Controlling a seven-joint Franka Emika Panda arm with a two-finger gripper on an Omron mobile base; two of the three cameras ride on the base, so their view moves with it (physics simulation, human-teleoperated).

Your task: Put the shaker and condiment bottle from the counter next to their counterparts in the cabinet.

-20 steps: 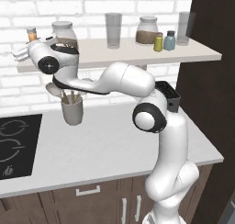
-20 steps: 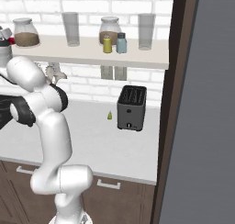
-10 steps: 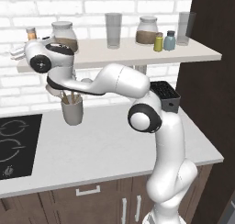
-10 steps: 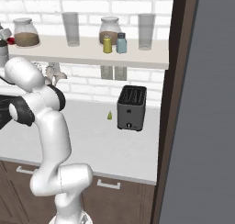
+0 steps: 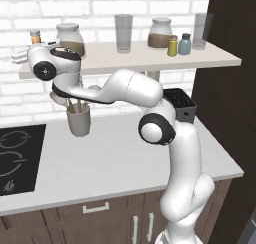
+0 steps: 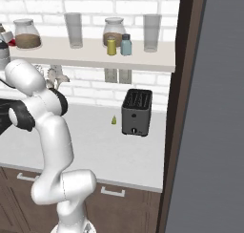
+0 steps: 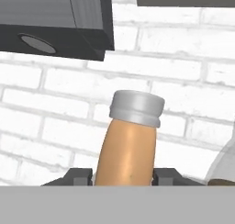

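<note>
1. The small orange condiment bottle with a pale grey cap [image 7: 133, 145] sits pinched between the two dark finger tips of the gripper [image 7: 125, 176] in the hand view, its neck and cap pointing away from the hand toward a white brick wall [image 7: 183, 58].
2. In the left base view that bottle [image 5: 34, 36] shows at the far left end of the long pale beige wall shelf [image 5: 145, 60], just above the white hand; whether its base touches the board I cannot tell.
3. Just right of the hand stands a round glass jar with brown filling [image 5: 69, 36].
4. Below the hand, on the pale grey-white counter [image 5: 115, 158], is a grey cup of wooden utensils [image 5: 78, 119].
5. Farther right along the shelf, a tall clear glass [image 5: 123, 33] and a second brown-filled jar [image 5: 160, 33].
6. Well right of the gripper, the small olive-yellow shaker with a brown cap [image 5: 172, 46] stands just beside the blue-grey shaker with a dark cap [image 5: 185, 44], both on the shelf.
7. Another clear glass [image 5: 201, 30] ends the row; a black toaster [image 6: 137, 111] is on the counter beneath.
</note>
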